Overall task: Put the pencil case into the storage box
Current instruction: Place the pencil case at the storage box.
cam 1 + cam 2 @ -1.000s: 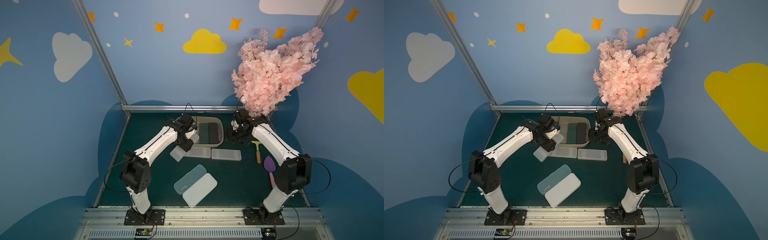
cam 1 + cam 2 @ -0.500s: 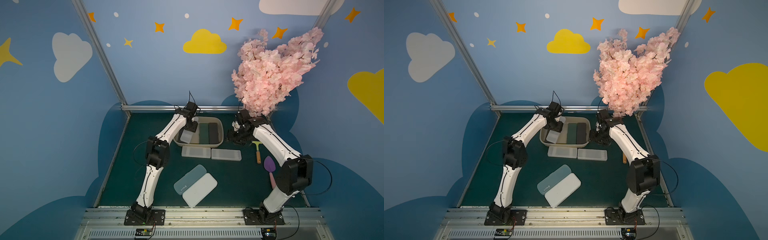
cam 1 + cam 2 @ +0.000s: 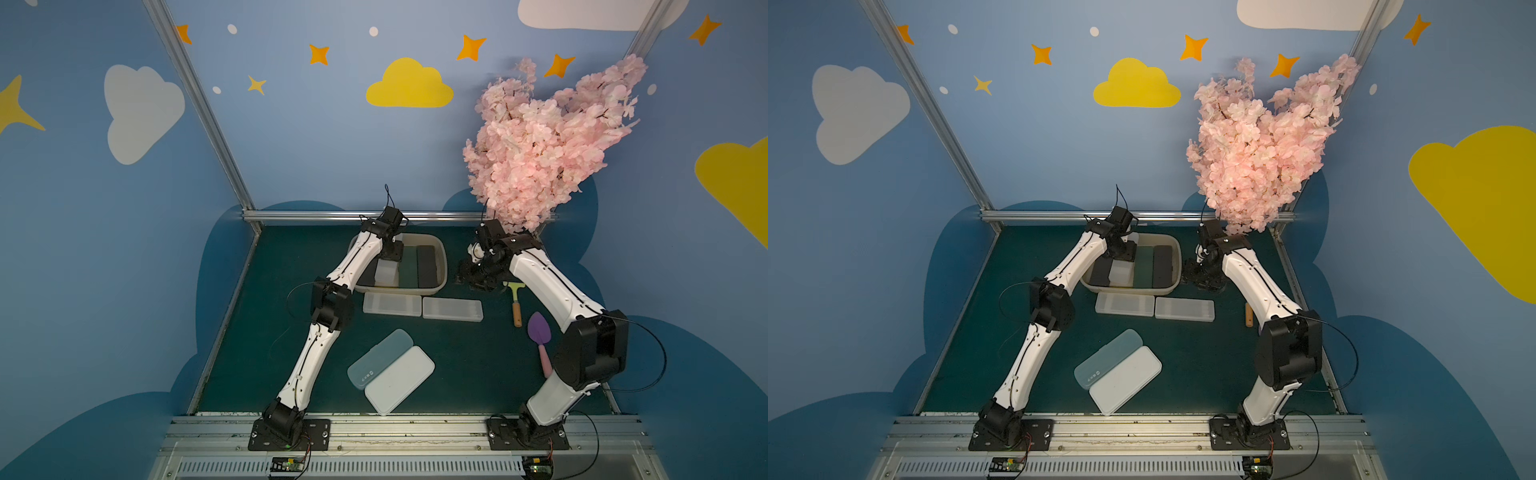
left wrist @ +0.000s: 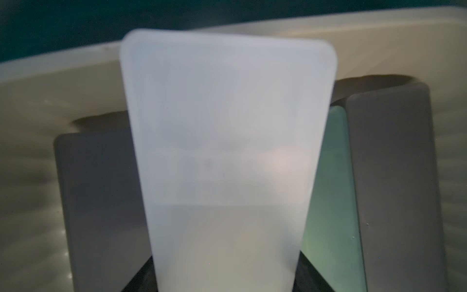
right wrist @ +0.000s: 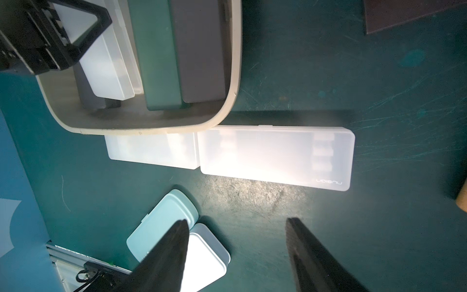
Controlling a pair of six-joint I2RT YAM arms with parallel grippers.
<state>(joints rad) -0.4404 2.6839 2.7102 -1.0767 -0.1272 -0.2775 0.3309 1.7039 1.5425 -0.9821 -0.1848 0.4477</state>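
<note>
The beige storage box (image 3: 443, 266) (image 3: 1177, 258) stands at the back middle of the green mat. My left gripper (image 3: 390, 253) (image 3: 1125, 252) (image 4: 226, 274) is shut on a frosted white pencil case (image 3: 386, 272) (image 3: 1121, 272) (image 4: 227, 151), held lengthways over the box's left half. In the box lie a green case (image 3: 409, 266) (image 4: 331, 202) and dark grey cases (image 3: 427, 266) (image 4: 101, 202). The box rim (image 5: 227, 106) also shows in the right wrist view. My right gripper (image 3: 473, 280) (image 3: 1200, 276) (image 5: 237, 222) hangs open and empty just right of the box.
Two frosted cases (image 3: 391, 304) (image 3: 452, 309) lie end to end in front of the box. A teal case (image 3: 380, 358) and a white case (image 3: 400, 379) lie side by side nearer the front. A scraper (image 3: 515, 303), a purple trowel (image 3: 540, 332) and a pink blossom tree (image 3: 540, 145) are at the right.
My left arm has carried the frosted case from the mat at the box's front left to over the box's left half. The right arm has stayed almost still.
</note>
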